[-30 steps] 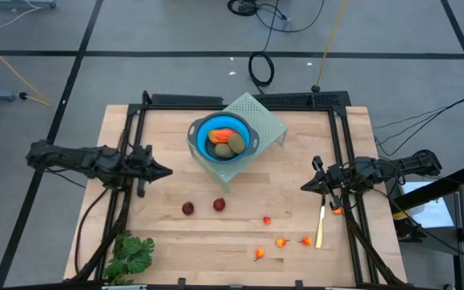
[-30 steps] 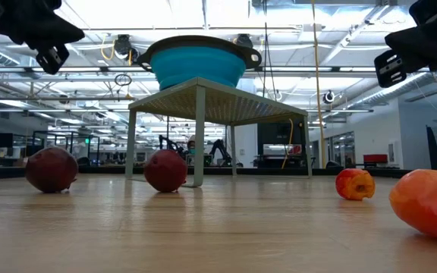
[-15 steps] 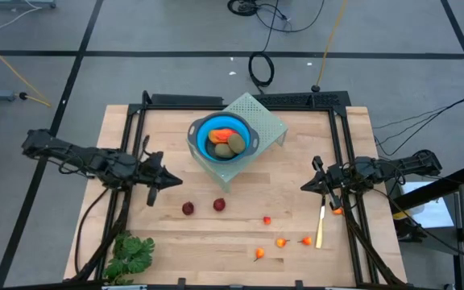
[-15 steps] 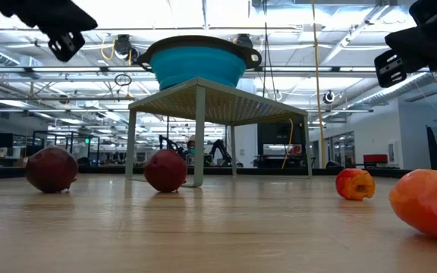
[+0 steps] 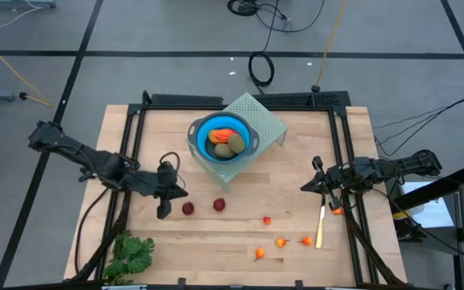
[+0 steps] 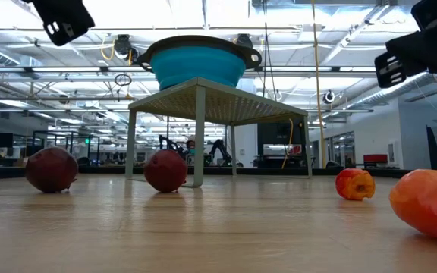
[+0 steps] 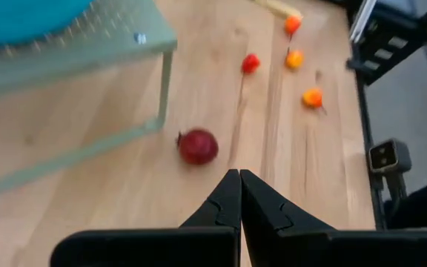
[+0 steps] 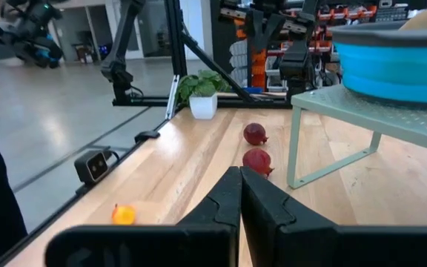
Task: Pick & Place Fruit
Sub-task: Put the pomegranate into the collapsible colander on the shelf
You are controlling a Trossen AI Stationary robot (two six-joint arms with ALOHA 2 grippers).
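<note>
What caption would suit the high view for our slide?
Left gripper, shut, nears two dark-red balls; blue bowl already holds fruit.

You have a leafy green bunch (image 5: 131, 254) at the table's (image 5: 176, 234) front-left corner and a thin yellow stick (image 5: 320, 226) near its right edge.

Left arm stretched from 9 o'clock toward table centre, elbow bent, left gripper (image 5: 185, 193) pointing to 3 o'clock, fingers pressed together. Right arm folded at the 3 o'clock edge, right gripper (image 5: 303, 188) pointing to 9 o'clock, fingers closed too.
</note>
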